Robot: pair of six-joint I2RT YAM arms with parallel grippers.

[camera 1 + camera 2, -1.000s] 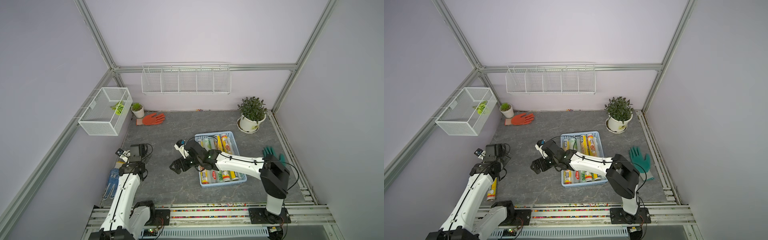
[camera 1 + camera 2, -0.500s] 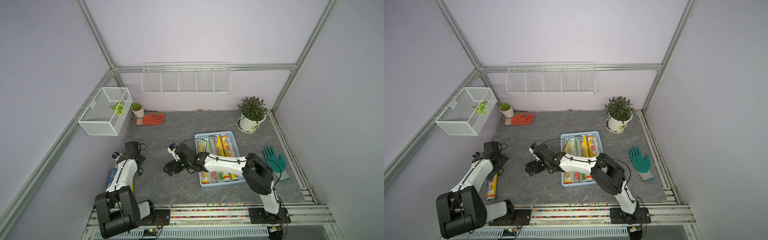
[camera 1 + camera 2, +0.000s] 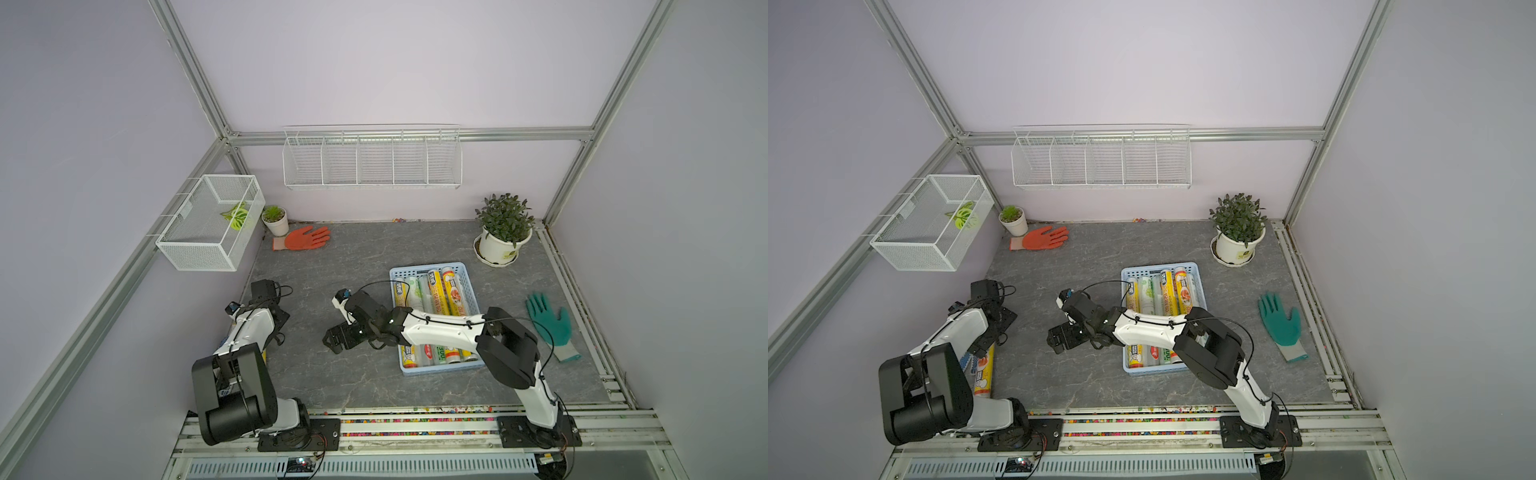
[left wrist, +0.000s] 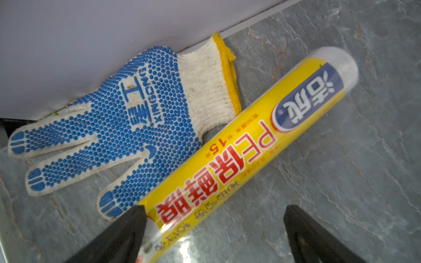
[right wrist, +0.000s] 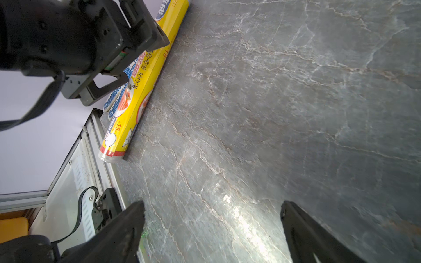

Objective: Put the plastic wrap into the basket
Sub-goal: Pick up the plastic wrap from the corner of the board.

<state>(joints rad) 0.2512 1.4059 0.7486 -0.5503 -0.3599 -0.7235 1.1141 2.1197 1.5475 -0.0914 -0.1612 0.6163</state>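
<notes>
Left pincer (image 4: 213,211) and right pincer (image 5: 211,205) both spread wide, nothing pinched

Left one hangs right over the stray yellow plastic wrap roll (image 4: 239,145), one fingertip (image 4: 132,218) above its near end. A blue-dotted glove (image 4: 127,118) touches the roll's far side. Right one is over bare surface (image 5: 273,113). The other rolls (image 3: 436,291) lie in the basket (image 3: 430,265) behind it.

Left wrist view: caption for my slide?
Open left gripper above yellow plastic wrap roll lying against a blue-dotted glove.
</notes>
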